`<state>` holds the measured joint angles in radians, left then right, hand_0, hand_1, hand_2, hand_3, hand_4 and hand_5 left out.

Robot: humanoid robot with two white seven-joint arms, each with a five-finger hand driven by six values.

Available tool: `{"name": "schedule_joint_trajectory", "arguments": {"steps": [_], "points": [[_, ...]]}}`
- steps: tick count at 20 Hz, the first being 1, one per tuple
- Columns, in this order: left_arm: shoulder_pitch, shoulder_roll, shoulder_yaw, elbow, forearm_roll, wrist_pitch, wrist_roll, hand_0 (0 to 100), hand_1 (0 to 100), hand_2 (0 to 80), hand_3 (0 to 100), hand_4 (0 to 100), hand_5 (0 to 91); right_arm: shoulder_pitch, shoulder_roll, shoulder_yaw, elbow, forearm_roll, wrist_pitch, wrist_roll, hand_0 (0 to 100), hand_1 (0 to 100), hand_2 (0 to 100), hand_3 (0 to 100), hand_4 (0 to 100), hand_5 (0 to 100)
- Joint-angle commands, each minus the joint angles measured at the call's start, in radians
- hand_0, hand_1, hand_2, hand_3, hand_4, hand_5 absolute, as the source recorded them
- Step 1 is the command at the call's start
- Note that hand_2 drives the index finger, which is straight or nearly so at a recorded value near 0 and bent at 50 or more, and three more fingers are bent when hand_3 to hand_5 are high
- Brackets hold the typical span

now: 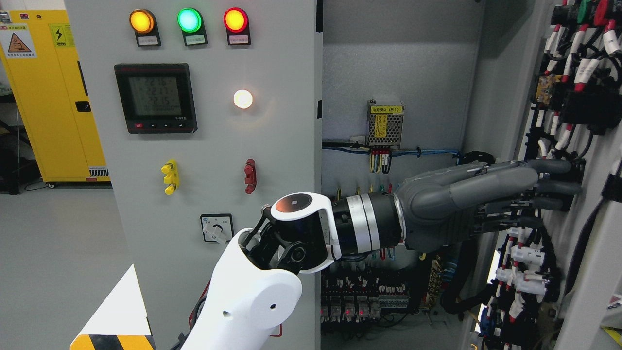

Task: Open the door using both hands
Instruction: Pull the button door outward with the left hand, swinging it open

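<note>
While the left hand [486, 194], fingers straight and gripping nothing, pressed flat on the inner face of the door [588, 204] swung open at far right, that wired steel panel looked heavy and stiff, best pushed on bare metal, clear of cables.

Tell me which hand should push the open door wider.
Left. The left hand already reaches across the cabinet, fingers extended flat against the inner side of the open door at the right. The right hand is not in view.
</note>
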<state>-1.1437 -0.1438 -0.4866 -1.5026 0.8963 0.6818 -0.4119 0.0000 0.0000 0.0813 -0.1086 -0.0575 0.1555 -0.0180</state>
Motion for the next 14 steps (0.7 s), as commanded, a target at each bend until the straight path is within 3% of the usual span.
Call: {"name": "schedule_joint_trajectory", "arguments": {"steps": [1,3,14], "points": [[0.004,-0.02,-0.083,-0.054,0.055,-0.01,0.033,12,56,0.0,0,0,0.0,-0.002,-0.017,0.0,0.001,0.001,0.001,0.0,0,50,4,0,0,0],[0.002,-0.02,-0.083,-0.054,0.085,-0.01,0.033,12,56,0.0,0,0,0.0,-0.002,-0.017,0.0,0.001,0.001,0.001,0.0,0,50,4,0,0,0],[-0.007,-0.022,-0.118,-0.053,0.111,-0.013,0.035,12,56,0.0,0,0,0.0,-0.002,-0.018,0.0,0.0,0.001,0.003,0.0,0,50,4,0,0,0]]}}
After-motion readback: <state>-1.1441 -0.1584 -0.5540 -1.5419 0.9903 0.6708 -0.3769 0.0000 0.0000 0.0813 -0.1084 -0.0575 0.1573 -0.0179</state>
